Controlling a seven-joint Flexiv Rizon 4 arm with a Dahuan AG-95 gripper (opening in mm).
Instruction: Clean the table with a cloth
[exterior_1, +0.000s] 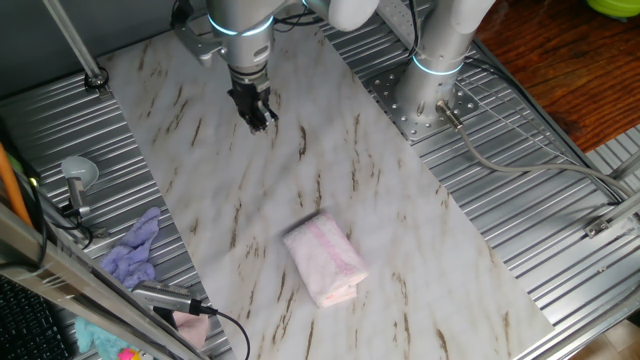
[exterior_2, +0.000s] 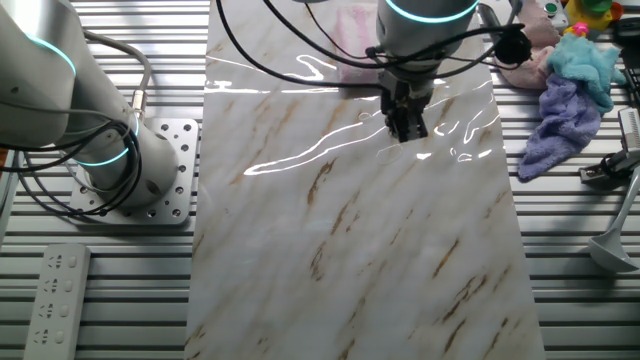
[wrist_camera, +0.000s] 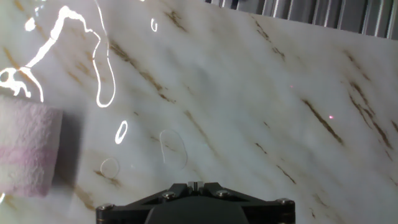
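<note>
The pale pink folded cloth (exterior_1: 325, 258) lies on the white marble-patterned table (exterior_1: 400, 250), towards its near end in one fixed view. It shows at the left edge of the hand view (wrist_camera: 25, 149) and partly at the sheet's far edge in the other fixed view (exterior_2: 345, 30). My gripper (exterior_1: 258, 118) hangs well above the table near its far end, well apart from the cloth. Its fingers are pressed together and hold nothing (exterior_2: 405, 125) (wrist_camera: 196, 184). Streaks and rings of reflected light glisten on the table between the gripper and the cloth.
A lavender rag (exterior_1: 135, 250) (exterior_2: 555, 125) and teal fabric (exterior_2: 590, 55) lie on the ribbed metal beside the sheet. A second arm's base (exterior_1: 430, 90) (exterior_2: 120, 160) stands on the other side. A power strip and a ladle (exterior_1: 75, 180) lie nearby.
</note>
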